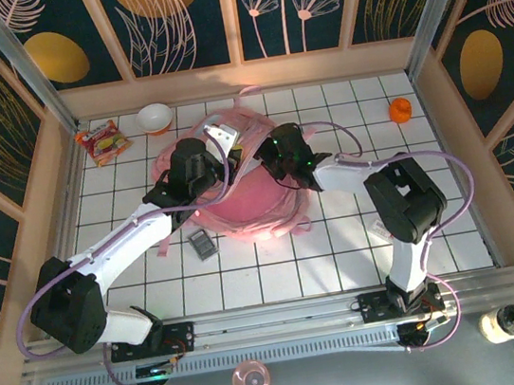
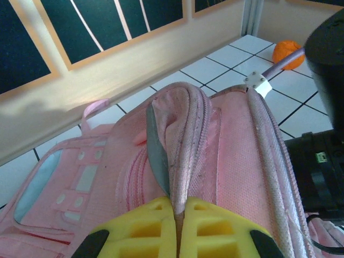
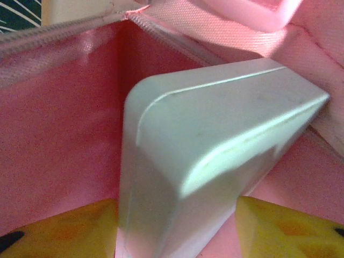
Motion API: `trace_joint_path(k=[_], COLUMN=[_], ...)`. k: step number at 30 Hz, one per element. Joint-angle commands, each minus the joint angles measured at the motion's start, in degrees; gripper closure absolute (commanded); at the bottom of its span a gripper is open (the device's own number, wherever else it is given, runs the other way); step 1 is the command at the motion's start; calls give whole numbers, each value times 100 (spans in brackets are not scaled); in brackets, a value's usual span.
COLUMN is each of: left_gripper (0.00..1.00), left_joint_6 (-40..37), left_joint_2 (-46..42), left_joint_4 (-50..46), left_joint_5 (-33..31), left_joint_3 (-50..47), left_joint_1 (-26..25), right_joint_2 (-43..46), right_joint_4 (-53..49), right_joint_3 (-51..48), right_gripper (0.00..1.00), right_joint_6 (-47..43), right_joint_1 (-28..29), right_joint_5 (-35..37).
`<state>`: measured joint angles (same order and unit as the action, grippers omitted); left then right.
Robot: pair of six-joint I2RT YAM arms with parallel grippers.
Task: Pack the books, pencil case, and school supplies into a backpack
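- At frame centre, left jaws pinch tight on the backpack (image 1: 260, 213) rim; a slip would likely collapse the opening.
- Right jaws clasp the pencil case (image 3: 215, 140); it may snag the zipper (image 3: 59, 33).

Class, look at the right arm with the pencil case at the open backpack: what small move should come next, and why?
Probably ease the right gripper a little deeper into the backpack before letting go. The pencil case sits between its fingers, just inside the pink-lined opening, while the left gripper pinches the zipped rim to hold it open.
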<state>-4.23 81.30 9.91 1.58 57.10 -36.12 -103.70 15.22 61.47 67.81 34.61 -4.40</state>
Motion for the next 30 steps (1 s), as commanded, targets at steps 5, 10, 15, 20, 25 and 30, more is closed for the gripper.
trace_joint_path(k=[5, 10, 15, 20, 25, 30], left_gripper=[100, 100, 100, 100, 100, 100], left_joint_6=[-58, -50, 25, 1, 59, 56], left_joint_2=[-165, -194, -186, -237, -237, -234], left_joint_4=[744, 756, 771, 775, 784, 811], left_joint_5=[97, 96, 147, 121, 146, 126], left_joint_3=[85, 33, 75, 53, 38, 76], left_joint_1=[-18, -23, -18, -18, -18, -18], right_joint_2=[879, 1282, 821, 340, -419, -1294], right_joint_4=[-493, 593, 1126, 1626, 1769, 2274], right_joint_3=[-980, -1635, -1499, -1207, -336, 476], right_gripper=[42, 33, 34, 50, 67, 70], right_joint_6=[-75, -72, 123, 238, 130, 371], right_joint_1=[130, 115, 35, 63, 96, 193], right_joint_5=[280, -152, -646, -793, -1001, -1313])
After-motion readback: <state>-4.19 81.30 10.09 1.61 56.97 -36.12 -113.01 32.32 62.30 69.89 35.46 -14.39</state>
